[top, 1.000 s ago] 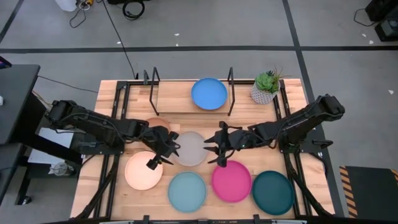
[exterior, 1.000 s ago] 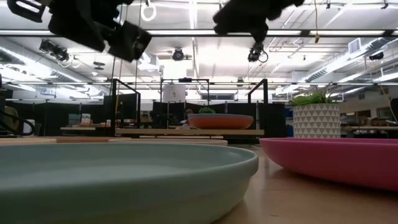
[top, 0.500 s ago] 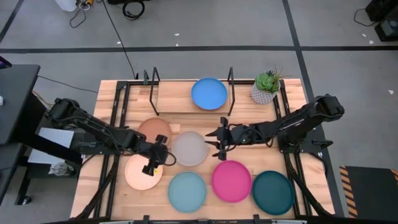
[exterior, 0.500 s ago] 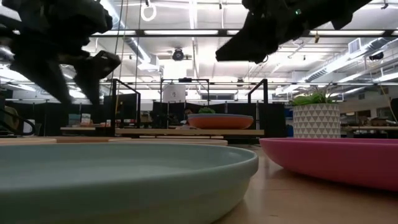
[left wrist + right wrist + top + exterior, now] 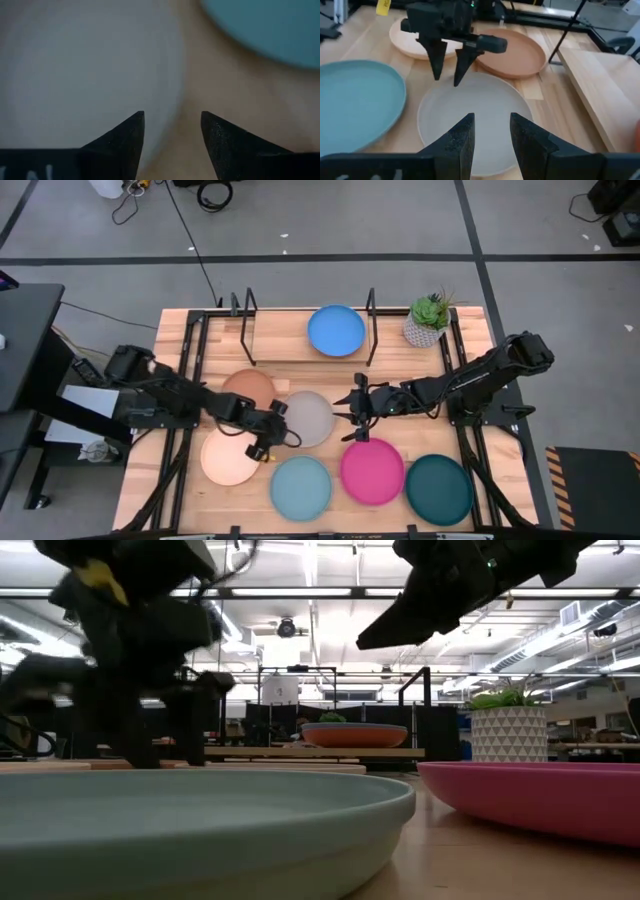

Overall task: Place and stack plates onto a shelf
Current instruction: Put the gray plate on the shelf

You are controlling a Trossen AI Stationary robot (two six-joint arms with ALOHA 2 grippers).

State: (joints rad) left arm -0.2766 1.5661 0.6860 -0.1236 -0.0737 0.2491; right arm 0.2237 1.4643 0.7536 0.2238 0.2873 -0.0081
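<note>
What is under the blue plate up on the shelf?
In the low view an orange plate sits on the shelf. From above only the blue plate shows, so the orange one likely lies under it; anything between them is covered.

My wooden table stands on grey floor crossed by dark tape lines; black cables trail there. Beyond me, ceiling strip lights and exposed ducts.

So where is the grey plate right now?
In the high view the grey plate lies on the table near its middle, between the left gripper and the right gripper, with the tan plate beside it.
</note>
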